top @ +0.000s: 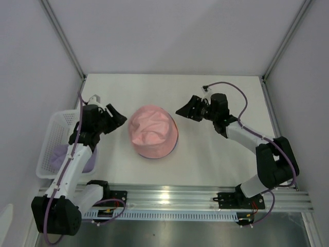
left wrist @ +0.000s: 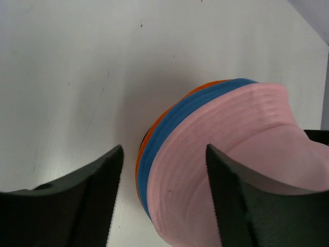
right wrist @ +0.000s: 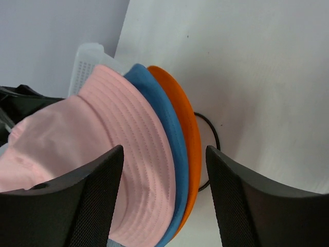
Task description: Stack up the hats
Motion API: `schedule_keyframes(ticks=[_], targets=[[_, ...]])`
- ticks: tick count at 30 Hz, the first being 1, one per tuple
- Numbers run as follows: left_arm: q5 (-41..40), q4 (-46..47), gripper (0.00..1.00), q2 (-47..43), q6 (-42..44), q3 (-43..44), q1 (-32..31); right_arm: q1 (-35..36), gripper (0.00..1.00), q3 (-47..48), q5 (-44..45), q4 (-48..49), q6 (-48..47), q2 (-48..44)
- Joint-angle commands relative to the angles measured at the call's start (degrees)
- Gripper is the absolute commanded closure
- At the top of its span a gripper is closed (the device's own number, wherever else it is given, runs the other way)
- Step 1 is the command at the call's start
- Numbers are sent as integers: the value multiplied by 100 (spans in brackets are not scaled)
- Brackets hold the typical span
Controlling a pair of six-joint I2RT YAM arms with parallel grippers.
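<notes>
Evidently the pink hat [top: 152, 131] tops the blue hat [right wrist: 176, 146] and orange hat [right wrist: 192, 146], between the left gripper [top: 119, 117] and right gripper [top: 182, 111]. Both are spread and empty, free to fetch the lavender hat [top: 62, 153] from the basket [top: 49, 136] beside the left.

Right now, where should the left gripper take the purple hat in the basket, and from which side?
I would pinch the purple hat by its loose cloth, from above, with the left gripper. The basket walls close its sides; only the top is open.
</notes>
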Motion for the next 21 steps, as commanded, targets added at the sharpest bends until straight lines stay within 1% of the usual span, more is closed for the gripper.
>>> schedule_keyframes(ticks=[1, 2, 4, 6, 7, 8, 12, 15, 17, 18, 20, 21], targets=[[620, 876, 37, -40, -386, -427, 195, 149, 33, -49, -414, 937, 540, 358], [743, 972, 40, -14, -421, -481, 221, 184, 33, -85, -484, 1226, 636, 498], [1094, 1201, 41, 92, -535, -595, 230, 211, 33, -112, -572, 1456, 882, 639], [1480, 1446, 38, 302, -614, -649, 230, 211, 35, -121, -747, 1738, 1023, 833], [1587, 1535, 34, 434, -641, -718, 230, 211, 37, -103, -844, 1877, 1137, 885], [1666, 1692, 33, 478, -650, -728, 230, 211, 39, -94, -862, 1922, 1182, 956], [2087, 2177, 33, 654, -825, -886, 230, 255, 40, -59, -880, 1879, 1226, 1018], [2159, 2378, 33, 768, -869, -939, 230, 281, 40, -77, -854, 1844, 1217, 1053], [2308, 2581, 35, 839, -870, -991, 230, 299, 41, -85, -827, 1844, 1217, 1070], [2352, 2616, 38, 891, -878, -1026, 230, 299, 41, -77, -836, 1835, 1226, 1097], [2309, 2608, 41, 936, -861, -1009, 230, 325, 41, -59, -818, 1826, 1209, 1123], [2282, 2608, 50, 945, -843, -1131, 230, 334, 41, -42, -810, 1817, 1209, 1132]])
